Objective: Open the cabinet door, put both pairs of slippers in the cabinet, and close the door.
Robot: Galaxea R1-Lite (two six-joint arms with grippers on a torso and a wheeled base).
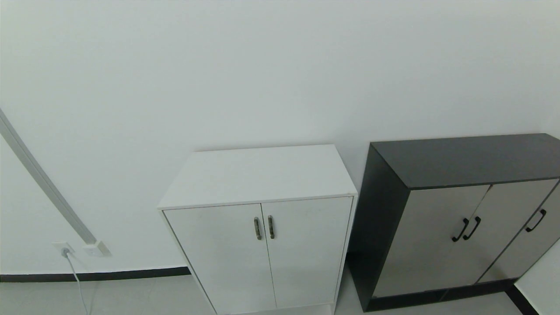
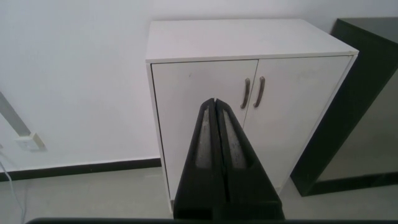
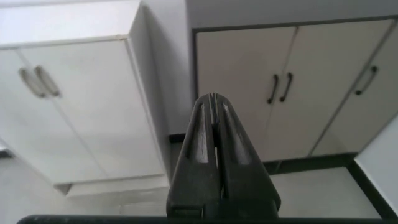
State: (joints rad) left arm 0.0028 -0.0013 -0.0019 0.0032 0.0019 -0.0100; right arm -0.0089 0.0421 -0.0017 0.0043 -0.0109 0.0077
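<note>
A white two-door cabinet stands against the wall with both doors closed and two grey handles side by side at the middle. The left wrist view shows the same white cabinet with its handles; my left gripper is shut, empty, and held some way in front of the left door. My right gripper is shut and empty too, in front of the left door of the darker cabinet.
A black cabinet with grey doors and black handles stands right of the white one, doors closed. A wall socket with a plugged cable and a slanted conduit are on the left wall. Grey floor lies in front.
</note>
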